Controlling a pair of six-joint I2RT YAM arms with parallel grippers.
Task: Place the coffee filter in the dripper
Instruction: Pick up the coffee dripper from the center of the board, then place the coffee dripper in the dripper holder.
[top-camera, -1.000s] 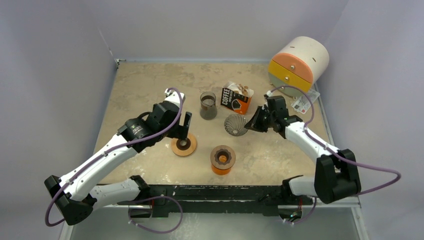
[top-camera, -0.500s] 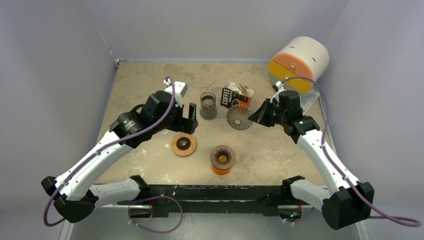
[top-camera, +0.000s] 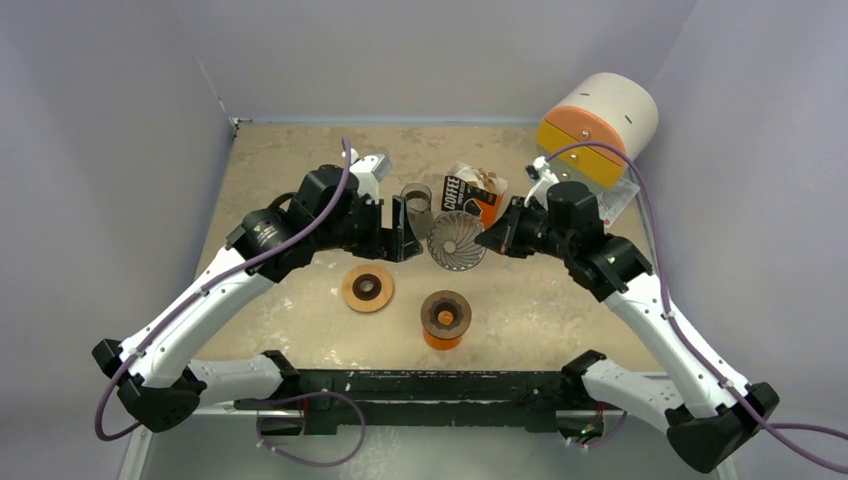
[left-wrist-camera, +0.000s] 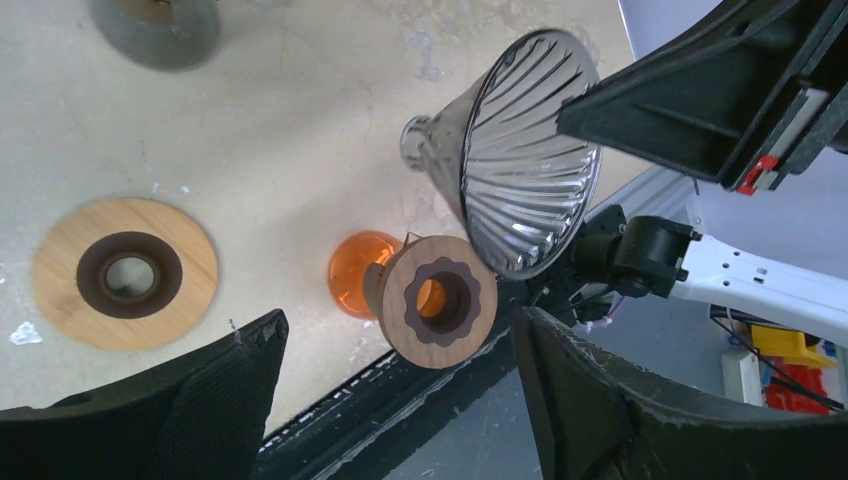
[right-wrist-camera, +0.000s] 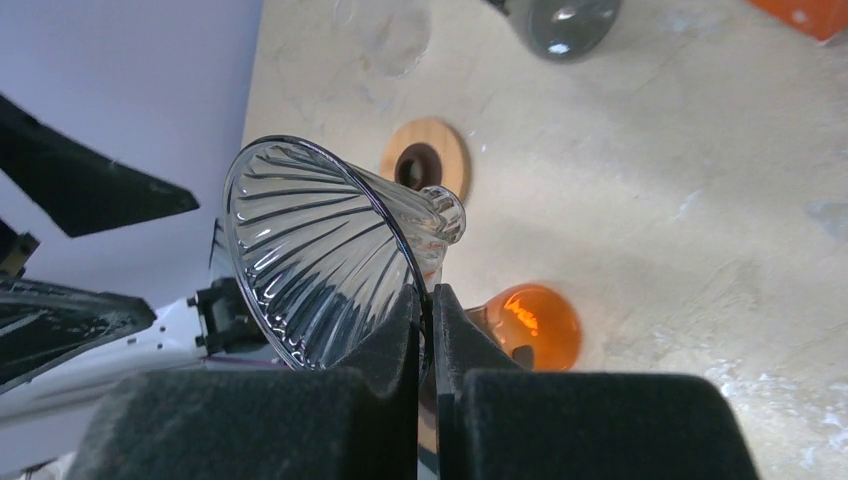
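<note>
Wooden ring near orange cup — dark glass, round drawer unit farther back

Two matching arms, white shells and black joints, purple cabling

Here's the left arm and the right arm, a true pair: smooth white link shells, chunky black joint housings, a black block at each base. One purple cable loops off the left arm, and a second purple cable arcs off the right. Up close, the left gripper has matte black fingers with a grainy, pebbled face. The right gripper has the same black fingers, plus a small red tab on its black housing.
</note>
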